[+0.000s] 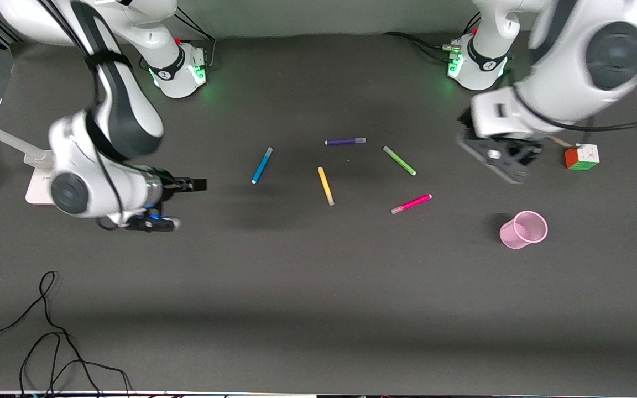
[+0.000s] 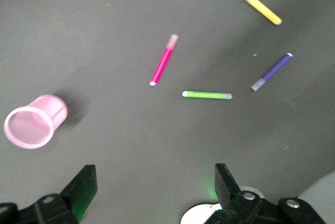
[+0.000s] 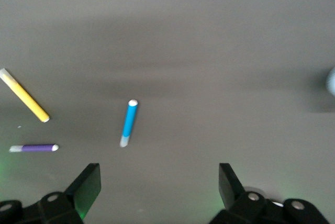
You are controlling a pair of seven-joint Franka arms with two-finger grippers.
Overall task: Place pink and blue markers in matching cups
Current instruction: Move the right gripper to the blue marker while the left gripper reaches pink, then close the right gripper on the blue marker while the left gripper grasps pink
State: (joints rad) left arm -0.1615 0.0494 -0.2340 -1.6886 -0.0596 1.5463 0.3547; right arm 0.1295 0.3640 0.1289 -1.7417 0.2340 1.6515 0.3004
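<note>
The blue marker lies on the dark table toward the right arm's end; it also shows in the right wrist view. The pink marker lies toward the left arm's end, also in the left wrist view. The pale pink cup stands upright beside it. The blue cup does not show in the front view; a pale sliver at the edge of the right wrist view may be it. My right gripper is open and empty. My left gripper is open and empty above the table.
A purple marker, a green marker and a yellow marker lie between the two task markers. A colour cube sits by the left arm. A white stand is under the right arm. A black cable lies near the front edge.
</note>
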